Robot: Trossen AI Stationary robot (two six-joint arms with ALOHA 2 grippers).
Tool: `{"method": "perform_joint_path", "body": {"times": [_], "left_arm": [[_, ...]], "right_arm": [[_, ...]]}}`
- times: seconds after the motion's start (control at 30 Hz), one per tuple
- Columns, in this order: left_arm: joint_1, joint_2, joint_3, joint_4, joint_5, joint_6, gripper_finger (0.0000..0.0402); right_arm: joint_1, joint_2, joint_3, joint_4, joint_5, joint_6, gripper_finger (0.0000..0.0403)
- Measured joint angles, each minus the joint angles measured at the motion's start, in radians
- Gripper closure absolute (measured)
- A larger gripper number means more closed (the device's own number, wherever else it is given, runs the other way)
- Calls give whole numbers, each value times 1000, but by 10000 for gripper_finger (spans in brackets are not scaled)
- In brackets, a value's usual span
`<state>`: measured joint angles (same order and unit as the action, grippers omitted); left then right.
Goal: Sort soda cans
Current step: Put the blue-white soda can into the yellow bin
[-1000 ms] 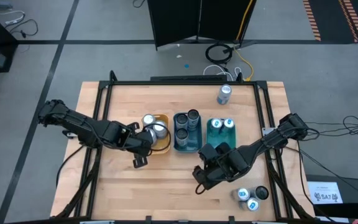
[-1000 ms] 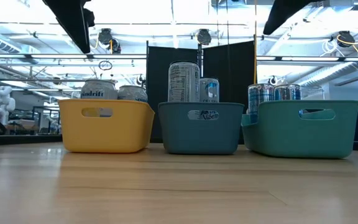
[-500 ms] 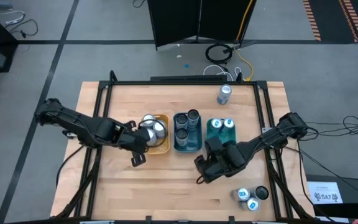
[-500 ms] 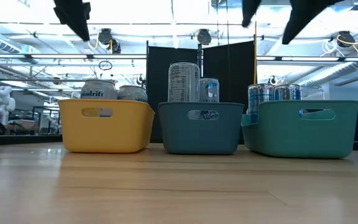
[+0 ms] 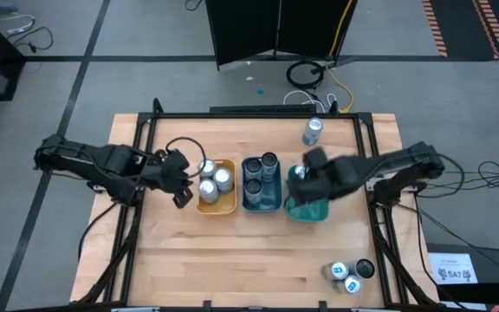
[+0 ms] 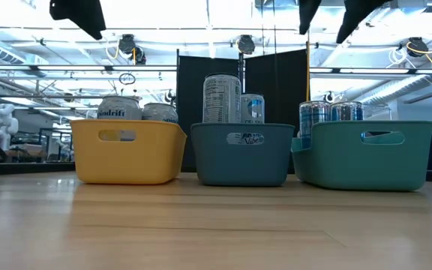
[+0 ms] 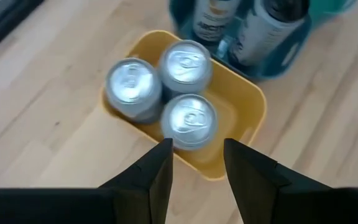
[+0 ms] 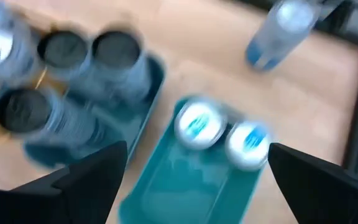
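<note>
Three silver soda cans point(image 7: 190, 118) stand upright in the yellow tray point(image 5: 230, 203). Dark soda cans point(image 5: 260, 175) stand in the blue tray point(image 6: 241, 154). Two blue-marked soda cans point(image 8: 196, 124) stand in the teal tray point(image 8: 166, 186). My left gripper point(image 7: 197, 146) hangs open and empty above the table, just left of the yellow tray point(image 7: 253, 106). My right gripper point(image 8: 197, 148) hangs wide open and empty, high above the teal tray point(image 5: 308, 211).
One soda can point(image 5: 312, 132) stands upright near the table's far edge. Three more soda cans point(image 5: 349, 276) stand at the near right corner. The three trays stand side by side across the middle; bare wood lies in front of them.
My left gripper has risen and drawn back toward the table's left edge, away from the yellow tray, and has rolled. My right gripper has risen and swung from the near middle of the table toward the far edge, to above the teal tray.
</note>
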<state>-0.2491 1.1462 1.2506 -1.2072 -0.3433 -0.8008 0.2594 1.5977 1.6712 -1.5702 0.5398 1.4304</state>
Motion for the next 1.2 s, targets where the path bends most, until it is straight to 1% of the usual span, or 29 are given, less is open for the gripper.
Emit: {"method": "perform_joint_path", "body": {"times": [0.23,0.37,0.43,0.57,0.63,0.7,0.77,0.87,0.97,1.03,1.2], "left_arm": [[46,-10,0,0,-44,-31,249],[90,-10,0,1,-54,-77,249],[117,-10,0,2,-55,-94,249],[167,-10,0,15,-55,-111,249],[184,-10,0,33,-55,-112,249],[197,-10,0,43,-55,-112,249],[205,-10,0,60,-55,-127,249],[216,-10,0,57,-54,-138,249],[224,-10,0,56,-54,-149,249],[229,-10,0,56,-54,-161,249],[229,-10,0,55,-54,-162,249]], "right_arm": [[-237,-184,-85,0,36,-206,22],[-399,-282,-171,68,27,-346,22],[-490,-324,-229,160,-27,-445,22],[-677,-360,-369,399,-197,-670,22],[-753,-356,-427,479,-228,-718,22],[-818,-347,-470,542,-232,-744,22],[-872,-329,-498,599,-236,-779,22],[-936,-282,-510,657,-279,-847,22],[-979,-217,-510,685,-288,-890,22],[-1000,-176,-510,707,-314,-908,22],[-1021,-88,-510,764,-330,-933,22]]}}
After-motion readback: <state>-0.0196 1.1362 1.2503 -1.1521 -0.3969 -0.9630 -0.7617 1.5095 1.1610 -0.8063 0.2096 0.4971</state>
